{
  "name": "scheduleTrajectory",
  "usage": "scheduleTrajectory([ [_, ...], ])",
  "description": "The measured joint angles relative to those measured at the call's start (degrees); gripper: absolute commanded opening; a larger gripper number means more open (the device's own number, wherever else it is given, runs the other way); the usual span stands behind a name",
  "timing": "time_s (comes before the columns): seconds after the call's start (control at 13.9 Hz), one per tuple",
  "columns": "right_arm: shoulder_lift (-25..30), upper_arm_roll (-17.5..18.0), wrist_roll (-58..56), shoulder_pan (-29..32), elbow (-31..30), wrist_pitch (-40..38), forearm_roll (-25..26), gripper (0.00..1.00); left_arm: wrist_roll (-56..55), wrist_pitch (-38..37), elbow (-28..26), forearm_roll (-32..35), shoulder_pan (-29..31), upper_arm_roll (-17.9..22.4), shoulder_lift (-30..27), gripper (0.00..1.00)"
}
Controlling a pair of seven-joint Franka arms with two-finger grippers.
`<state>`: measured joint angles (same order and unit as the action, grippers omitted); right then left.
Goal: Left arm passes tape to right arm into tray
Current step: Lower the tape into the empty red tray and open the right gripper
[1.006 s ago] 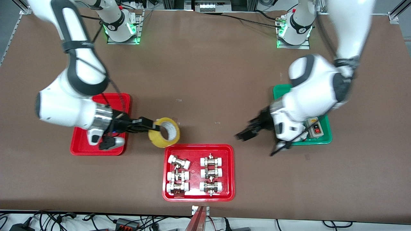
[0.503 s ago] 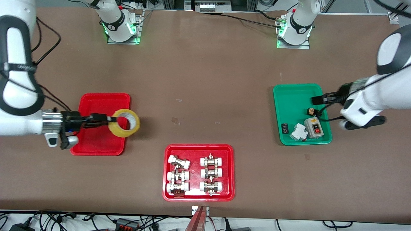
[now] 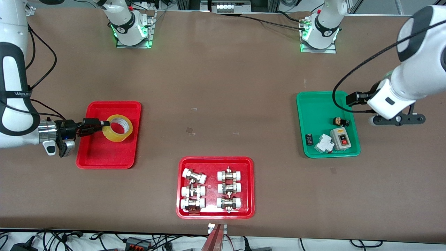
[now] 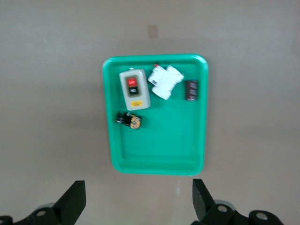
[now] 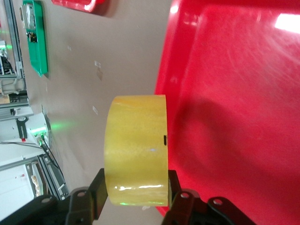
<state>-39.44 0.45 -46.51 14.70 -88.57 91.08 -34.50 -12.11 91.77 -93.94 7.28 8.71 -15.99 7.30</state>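
The yellow tape roll (image 3: pixel 112 134) is held in my right gripper (image 3: pixel 103 123), shut on its ring wall, over the plain red tray (image 3: pixel 104 157). In the right wrist view the tape (image 5: pixel 136 140) sits between the fingers (image 5: pixel 133 192), over the tray's rim and floor (image 5: pixel 234 93), casting a shadow there. My left gripper (image 3: pixel 397 119) is open and empty, up over the table beside the green tray (image 3: pixel 313 115), toward the left arm's end. In the left wrist view its fingers (image 4: pixel 138 201) stand wide apart with nothing between them.
The green tray (image 4: pixel 159 150) holds a switch box (image 4: pixel 134 89), a white breaker (image 4: pixel 165 80) and small parts. A second red tray (image 3: pixel 212 164) with several white-capped metal fittings (image 3: pixel 195 177) lies nearest the front camera, mid-table.
My right arm carried the tape from over the mid-table to over the plain red tray. My left arm, gripper empty, drew away toward its own end, past the green tray.
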Motion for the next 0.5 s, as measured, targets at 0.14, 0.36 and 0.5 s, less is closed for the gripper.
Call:
scheduleTrajectory([
  [0.14,-1.5,0.0,-1.8,0.8,0.0,0.1,0.5,0.15,0.7,0.4,-0.9,-0.5,-1.8,4.0,-2.7,1.0],
  [0.36,-2.1,0.2,-2.6,0.9,0.0,0.3,1.4,0.96,1.1,-4.0,-0.3,-1.6,-3.9,2.8,-5.4,1.0],
  [0.5,-2.1,0.4,-2.8,0.9,0.2,1.2,2.5,1.0,0.8,-3.1,-0.3,-4.1,-4.8,1.5,-6.3,1.0],
])
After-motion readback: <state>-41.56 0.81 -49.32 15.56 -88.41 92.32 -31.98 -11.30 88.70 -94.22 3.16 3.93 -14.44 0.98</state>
